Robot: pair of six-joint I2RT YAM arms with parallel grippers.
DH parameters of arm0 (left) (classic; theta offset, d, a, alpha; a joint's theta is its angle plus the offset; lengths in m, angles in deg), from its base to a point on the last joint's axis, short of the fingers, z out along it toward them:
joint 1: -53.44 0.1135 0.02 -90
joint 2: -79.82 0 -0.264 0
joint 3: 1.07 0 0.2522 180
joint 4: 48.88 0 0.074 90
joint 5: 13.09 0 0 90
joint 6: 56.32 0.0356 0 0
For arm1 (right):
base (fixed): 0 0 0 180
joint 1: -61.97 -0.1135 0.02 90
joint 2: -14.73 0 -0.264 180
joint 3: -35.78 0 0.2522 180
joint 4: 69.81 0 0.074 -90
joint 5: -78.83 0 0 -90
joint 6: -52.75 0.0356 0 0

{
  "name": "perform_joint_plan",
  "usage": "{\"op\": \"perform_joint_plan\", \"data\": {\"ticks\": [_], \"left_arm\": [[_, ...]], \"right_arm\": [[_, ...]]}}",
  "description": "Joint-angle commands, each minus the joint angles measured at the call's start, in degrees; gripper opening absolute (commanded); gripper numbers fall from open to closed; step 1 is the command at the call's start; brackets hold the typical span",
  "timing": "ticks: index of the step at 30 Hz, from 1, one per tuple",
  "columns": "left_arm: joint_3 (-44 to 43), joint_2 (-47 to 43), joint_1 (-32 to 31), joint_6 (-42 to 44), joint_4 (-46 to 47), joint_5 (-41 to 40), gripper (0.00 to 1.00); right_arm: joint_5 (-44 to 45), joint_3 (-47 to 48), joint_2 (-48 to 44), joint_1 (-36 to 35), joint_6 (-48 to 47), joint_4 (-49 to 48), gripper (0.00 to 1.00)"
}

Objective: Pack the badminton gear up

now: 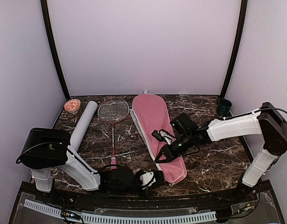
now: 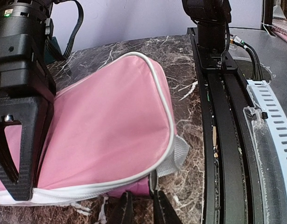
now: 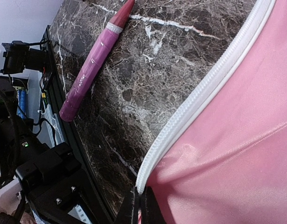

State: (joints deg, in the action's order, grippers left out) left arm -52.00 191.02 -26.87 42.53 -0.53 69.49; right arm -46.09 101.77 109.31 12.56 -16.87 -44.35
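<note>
The pink cover [image 1: 155, 126] lies lengthwise mid-table, narrow end toward me. My right gripper [image 1: 161, 153] is at its left edge, shut on the end of the white zip [image 3: 199, 88], its fingers [image 3: 142, 207] pinched together. At the cover's near end, my left gripper [image 1: 155, 178] has its fingers [image 2: 119, 207] narrowly apart, with the edge of the cover's lower pink layer [image 2: 134, 186] between the tips. A red-framed racket [image 1: 113, 110] lies left of the cover, its pink handle [image 3: 89, 70] toward me. The white tube [image 1: 83, 125] lies further left.
A small red-patterned round bowl [image 1: 72, 106] sits at the back left corner, a dark green cup [image 1: 223, 106] at the back right. A black rail [image 2: 227, 140] runs along the table's near edge, beside the cover's white webbing loop [image 2: 178, 156].
</note>
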Motion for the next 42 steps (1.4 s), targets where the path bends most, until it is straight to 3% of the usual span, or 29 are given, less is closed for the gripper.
{"op": "perform_joint_plan", "data": {"ticks": [1,8,13,24,31,42], "left_arm": [[-1.77,-0.02,0.74,-0.44,6.97,-5.43,0.16],[-0.55,2.17,0.75,-1.61,6.73,-5.1,0.16],[-1.84,4.44,0.73,-1.05,5.99,-4.15,0.16],[3.77,-0.68,-1.28,-1.82,2.1,-1.96,0.32],[1.48,1.76,-1.86,-3.32,3.41,-2.54,0.31],[-3.42,5.87,-1.84,-3.39,2.68,-5.33,0.26]], "right_arm": [[-3.91,1.08,-1.54,-0.62,0.43,1.47,0.12],[0.24,5.51,-6.34,-0.03,-1.24,9.11,0.43],[0.97,7.02,-9.32,1.99,-0.42,12.3,0.5],[6.47,-7.61,-17.72,13.96,1.11,17.21,0.47],[4.8,-17.67,-20.73,15.94,4.96,12.58,0.42],[-3.97,-23.67,-16.7,15.4,7.59,1.81,0.31]]}}
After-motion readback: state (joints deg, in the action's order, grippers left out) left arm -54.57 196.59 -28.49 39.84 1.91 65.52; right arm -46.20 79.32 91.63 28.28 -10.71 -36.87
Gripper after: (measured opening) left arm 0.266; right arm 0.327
